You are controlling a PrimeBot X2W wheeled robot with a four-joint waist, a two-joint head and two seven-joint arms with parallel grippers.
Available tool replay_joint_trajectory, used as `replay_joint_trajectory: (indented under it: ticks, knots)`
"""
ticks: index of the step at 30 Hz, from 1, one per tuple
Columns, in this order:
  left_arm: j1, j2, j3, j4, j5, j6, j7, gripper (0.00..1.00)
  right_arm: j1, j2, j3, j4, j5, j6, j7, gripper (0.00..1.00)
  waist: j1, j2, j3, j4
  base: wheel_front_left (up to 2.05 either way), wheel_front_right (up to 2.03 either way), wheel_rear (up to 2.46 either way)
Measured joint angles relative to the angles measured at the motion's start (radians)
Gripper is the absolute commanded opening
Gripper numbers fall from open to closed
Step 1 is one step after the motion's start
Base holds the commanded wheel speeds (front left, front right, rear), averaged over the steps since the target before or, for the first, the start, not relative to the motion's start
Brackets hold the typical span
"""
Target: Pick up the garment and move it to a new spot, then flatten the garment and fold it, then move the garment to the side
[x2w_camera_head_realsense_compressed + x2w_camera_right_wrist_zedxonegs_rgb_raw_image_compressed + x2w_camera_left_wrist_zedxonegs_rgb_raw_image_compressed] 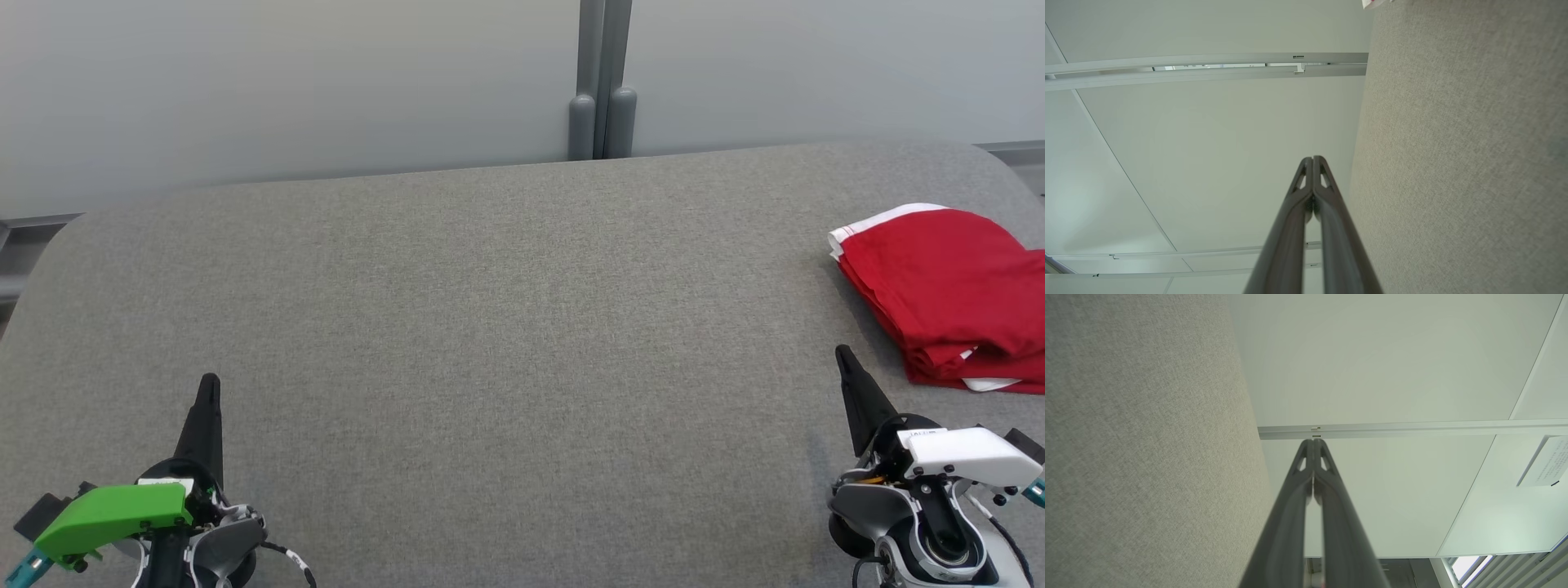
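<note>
Garment [947, 286]: red, white trim, folded in a layered stack at the desk's [490, 327] far right, cut off by the edge of the head view. It lies flat, just beyond and outboard of my right end effector [842, 355], not touching it. The white-banded end points to the far side and slightly inboard. The visible long edge runs diagonally from far-inboard to near-outboard. Can't tell its full length. Soft cloth, a few creases, a white scrap peeking out at the near corner.

Desk: grey woven felt-like cover, matte, rounded far corners, bare across the middle. Behind it are pale smooth wall panels split by a grey vertical post [602, 82]. The left wrist view shows panel rails, a paper notice [1545, 461] and slats [1515, 571] low in the corner.

Left end effector [210, 388]: fingers pressed together, holding nothing, low over the near left. Green cover [114, 510] on that wrist. Right end effector: fingers pressed together too, holding nothing. White cover [971, 453] on that wrist. Fingers are dark, tapered, with slotted tips.
</note>
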State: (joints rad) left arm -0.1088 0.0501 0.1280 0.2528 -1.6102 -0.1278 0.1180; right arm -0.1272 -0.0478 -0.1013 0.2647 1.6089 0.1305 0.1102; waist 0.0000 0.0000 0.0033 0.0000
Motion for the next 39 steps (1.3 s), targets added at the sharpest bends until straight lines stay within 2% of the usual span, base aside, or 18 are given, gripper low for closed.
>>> replay_joint_trajectory:
  ticks: [39]
  knots:
    - [0.000,0.000,0.000,0.000,0.000,0.000,0.001,0.00,0.000,0.000,0.000,0.000,0.000,0.000,0.000,0.00,0.0000,0.0000,0.000,0.000,0.00,0.00,0.00]
